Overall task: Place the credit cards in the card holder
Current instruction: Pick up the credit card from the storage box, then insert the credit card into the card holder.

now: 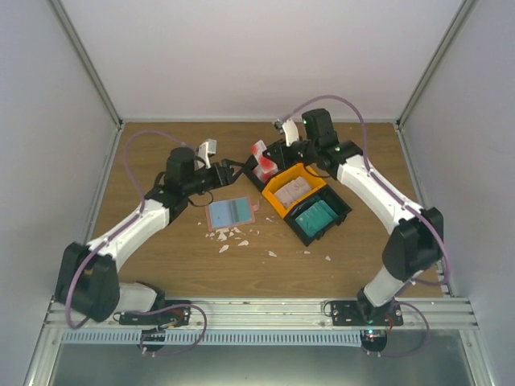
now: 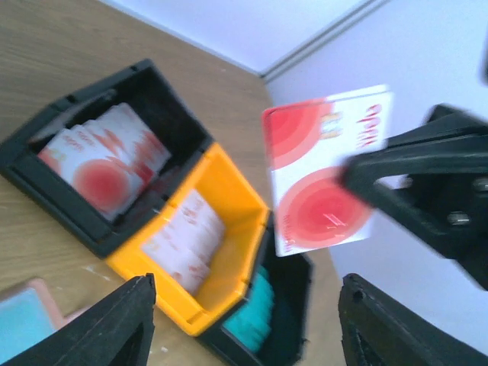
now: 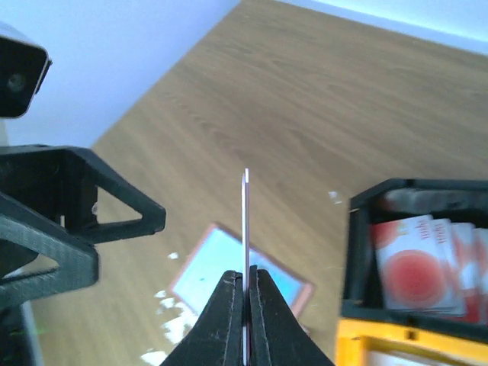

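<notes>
Red and white card (image 2: 328, 168) is pinched tight in the right gripper (image 3: 245, 278), up in the air above the table (image 1: 185, 277). Left gripper (image 2: 248, 313) is close by with its fingers wide apart. Pink holder (image 1: 231, 212) lies open on the table, blue side up. More cards (image 2: 99, 164) sit in the bins (image 2: 242, 204).
</notes>
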